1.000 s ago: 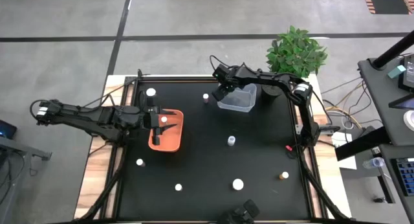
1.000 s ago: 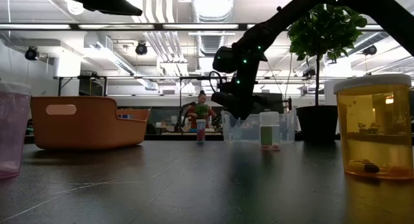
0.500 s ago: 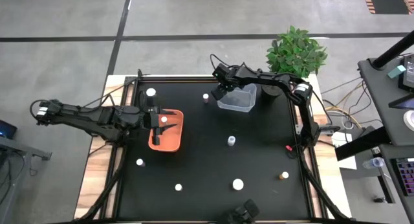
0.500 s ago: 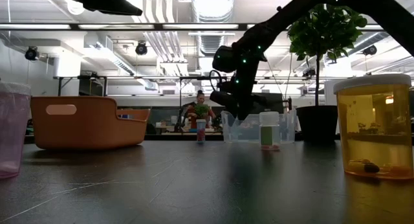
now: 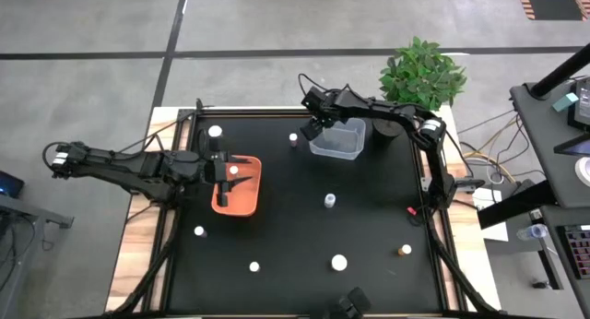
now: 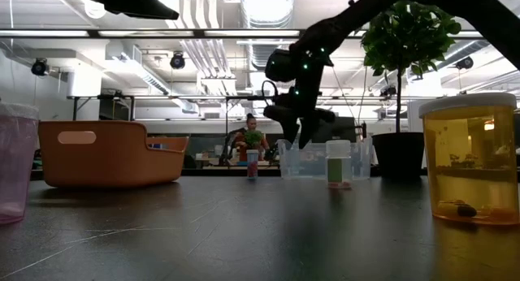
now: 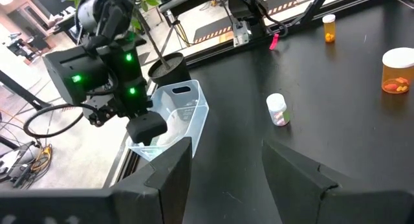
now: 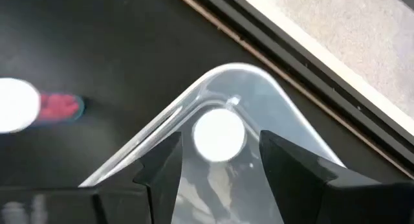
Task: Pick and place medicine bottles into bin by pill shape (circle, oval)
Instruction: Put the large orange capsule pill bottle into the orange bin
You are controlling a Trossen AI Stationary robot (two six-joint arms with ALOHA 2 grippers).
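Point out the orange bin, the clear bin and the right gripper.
orange bin [image 5: 221, 205]: high view, bare floor near its front rim.
clear bin [image 5: 346, 147]: high view, its front wall.
right gripper [image 5: 314, 130]: high view, between its fingertips.

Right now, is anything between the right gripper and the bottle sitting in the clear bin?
Nothing visible. The right gripper hangs open over the clear bin's corner, and the white-capped bottle inside shows directly between its fingers, with only open space above the cap.

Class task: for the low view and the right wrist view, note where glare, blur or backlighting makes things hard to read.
Low view: ceiling lights glare, leaving the right gripper a dark silhouette; the close orange bottle is soft. Right wrist view: the clear bin rim is blurred, and the white cap inside it is washed out.
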